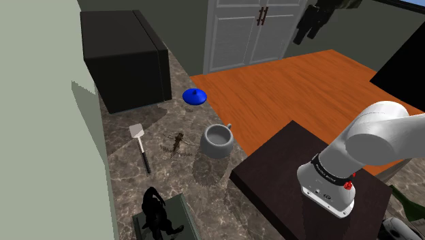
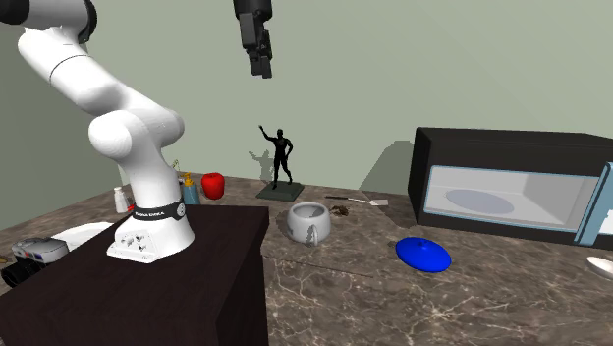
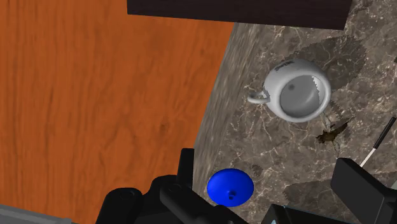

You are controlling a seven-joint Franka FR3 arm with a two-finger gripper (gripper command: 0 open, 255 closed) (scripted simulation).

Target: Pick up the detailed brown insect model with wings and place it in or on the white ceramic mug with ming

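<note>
The insect is laid flat on the table, a small brown winged shape set between the spatula and the mug. It is found just beside the mug but apart from it; in the wrist view a strip of bare marble is seen between the two. The mug is stood upright, mouth up, and is rendered pale grey (a faint dark pattern is made out on its wall in the second exterior view). A blue lid is placed farther along the table, roughly between the mug and the black microwave, near the edge where the table is bordered by an orange wooden floor. A black figurine is stood on a slab at the shoulder view's lower left, well apart from the insect. The jaws are held high above the table, well clear of everything on it, and are pointed downward. In the wrist view they are seen spread apart, released, with nothing gripped, and the lid is framed between them far below. The white arm is seen arched up from the dark stand.
</note>
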